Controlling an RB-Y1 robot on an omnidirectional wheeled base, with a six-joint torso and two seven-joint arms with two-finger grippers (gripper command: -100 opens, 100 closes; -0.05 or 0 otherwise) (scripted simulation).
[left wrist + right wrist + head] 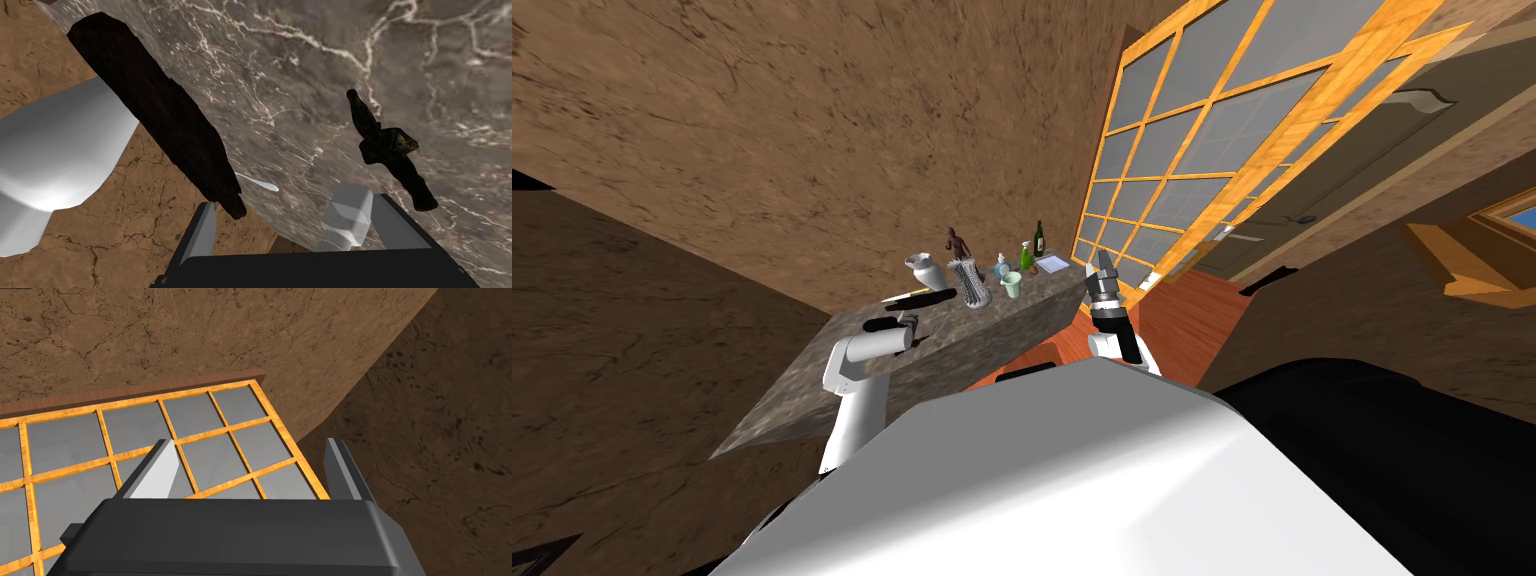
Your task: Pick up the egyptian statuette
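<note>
The small brown figure-shaped statuette [958, 245] stands upright on the grey veined marble counter [797, 400], just beside the white handled jug [922, 270], on its wall side. It looks rigid and light but top-heavy, with thin limbs, so a hold across the torso seems safest. The left gripper [900, 322] hovers low over the counter on the jug's near side, well short of the figure, fingers apart. The right gripper [1104, 268] points upward, well apart from the jug and past the counter's end, its fingers also spread.
</note>
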